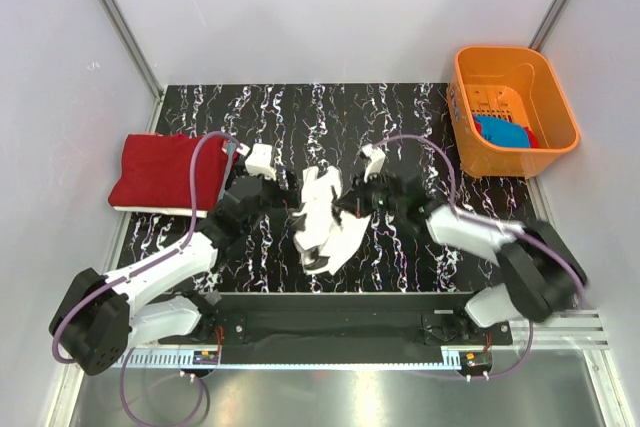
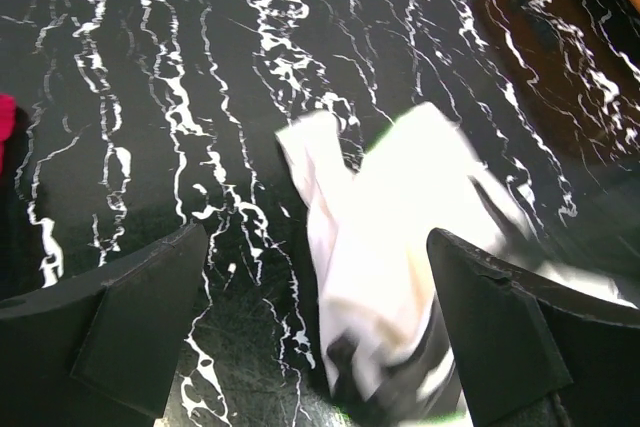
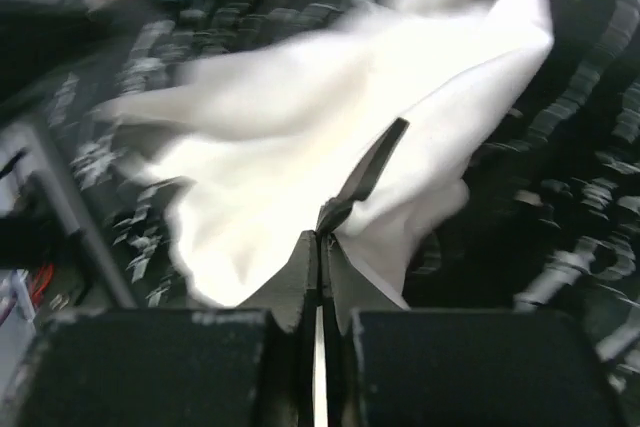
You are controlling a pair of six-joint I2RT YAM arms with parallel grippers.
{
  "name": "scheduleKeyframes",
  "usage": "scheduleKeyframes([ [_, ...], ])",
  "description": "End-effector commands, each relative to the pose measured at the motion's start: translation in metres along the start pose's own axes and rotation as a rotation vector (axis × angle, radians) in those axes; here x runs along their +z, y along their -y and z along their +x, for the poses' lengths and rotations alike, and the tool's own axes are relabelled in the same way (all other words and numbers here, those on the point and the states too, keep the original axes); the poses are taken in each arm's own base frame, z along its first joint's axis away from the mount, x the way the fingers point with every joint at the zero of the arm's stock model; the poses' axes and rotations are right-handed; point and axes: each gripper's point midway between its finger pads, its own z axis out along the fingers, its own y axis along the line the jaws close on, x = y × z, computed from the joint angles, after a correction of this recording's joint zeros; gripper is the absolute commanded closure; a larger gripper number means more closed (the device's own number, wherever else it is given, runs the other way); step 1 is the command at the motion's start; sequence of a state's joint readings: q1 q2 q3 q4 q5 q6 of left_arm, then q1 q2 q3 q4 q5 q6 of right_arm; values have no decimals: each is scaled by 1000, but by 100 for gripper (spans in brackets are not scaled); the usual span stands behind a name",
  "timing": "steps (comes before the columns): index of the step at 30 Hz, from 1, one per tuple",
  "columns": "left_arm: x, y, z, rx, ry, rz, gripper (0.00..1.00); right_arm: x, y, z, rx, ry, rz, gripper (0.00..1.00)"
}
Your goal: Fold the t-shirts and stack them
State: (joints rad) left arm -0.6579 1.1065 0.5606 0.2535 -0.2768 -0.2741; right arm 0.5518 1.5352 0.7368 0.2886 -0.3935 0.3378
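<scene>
A crumpled white t-shirt (image 1: pixel 322 219) lies in the middle of the black marbled table (image 1: pixel 330 112). My right gripper (image 1: pixel 347 203) is shut on a fold of it; in the right wrist view the jaws (image 3: pixel 320 239) are pressed together on the white cloth (image 3: pixel 300 127). My left gripper (image 1: pixel 284 195) is open at the shirt's left edge. In the left wrist view the white shirt (image 2: pixel 390 237) lies between its spread fingers (image 2: pixel 140 317), nearer the right one. A folded red t-shirt (image 1: pixel 165 172) lies at the left. A bright blue t-shirt (image 1: pixel 500 133) is in the basket.
An orange plastic basket (image 1: pixel 560 107) stands at the back right corner of the table, with a bit of red cloth beside the blue shirt. Grey walls close in the left, back and right sides. The arm bases sit along the near edge.
</scene>
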Motion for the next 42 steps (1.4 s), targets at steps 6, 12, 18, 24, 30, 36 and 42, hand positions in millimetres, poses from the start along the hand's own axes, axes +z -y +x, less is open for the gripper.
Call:
scheduleKeyframes([
  [6, -18, -15, -34, -67, 163, -67, 1, -127, 54, -118, 169, 721, 352, 100],
  [12, -14, -12, -31, -56, 140, -59, 1, -107, 87, -145, 307, 424, 548, 100],
  [18, -12, -8, -30, -48, 126, -43, 1, -91, 4, -183, 120, 375, 223, 100],
  [24, -11, -6, -31, -50, 125, -38, 1, -120, -135, -209, -198, 362, -52, 100],
  [30, -13, -8, -32, -53, 129, -43, 1, -206, -179, -282, -236, 618, -33, 100],
  [36, -14, -7, -33, -58, 130, -41, 1, -178, -75, -318, 73, 442, 234, 62],
  [42, -15, -6, -34, -57, 130, -36, 1, -119, 1, -242, 179, 250, 398, 36],
])
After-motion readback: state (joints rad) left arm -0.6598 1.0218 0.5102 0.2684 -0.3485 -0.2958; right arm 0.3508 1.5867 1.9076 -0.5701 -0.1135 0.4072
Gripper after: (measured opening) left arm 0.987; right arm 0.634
